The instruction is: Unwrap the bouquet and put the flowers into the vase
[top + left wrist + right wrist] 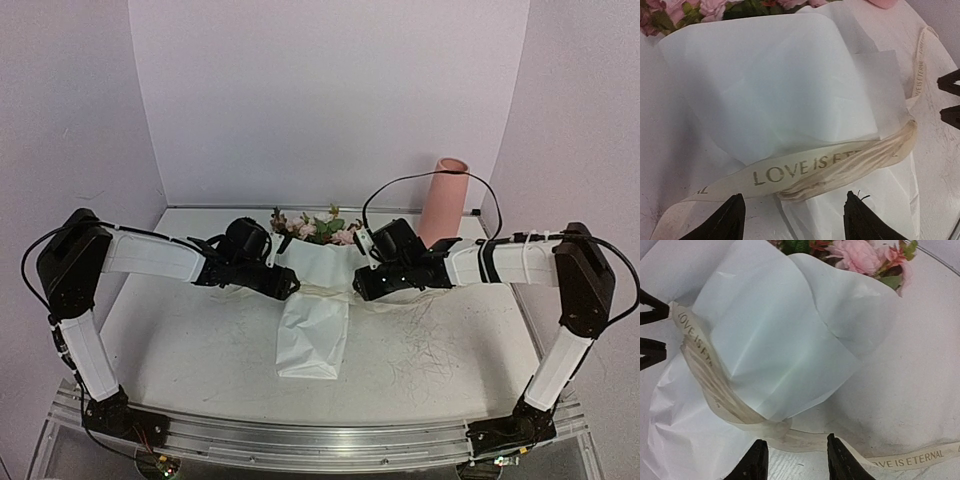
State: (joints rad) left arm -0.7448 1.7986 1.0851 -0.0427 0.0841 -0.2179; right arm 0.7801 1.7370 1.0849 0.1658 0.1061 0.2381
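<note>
Bouquet of small pink, white and brownish roses in crinkled white paper [312, 290] lies flat mid-surface. Flower heads [318, 227] point to 12 o'clock, paper tail toward 6.

Cream printed ribbon [805, 172] bands the waist of the wrap, bunched on one side. Loose ends trail onto the scuffed white surface [180, 350]. No knot I can make out.

Left tool [797, 222] at the bouquet's 9 o'clock: fingers spread, ribbon crossing just beyond the tips, nothing pinched.

Right tool [796, 460] at 3 o'clock: fingers apart, though less so. A ribbon tail runs across the gap between them, not clamped that I can see.

Tall salmon-pink cylinder vase [444, 200] stands upright at about 1 o'clock, behind the right arm, apart from the bouquet. No stems show from it.

My read: unwrapping step, ribbon stage. The next move calls for one tool to close on a loose ribbon end and draw it outward. The other should pin the paper so the bundle doesn't drag along.
</note>
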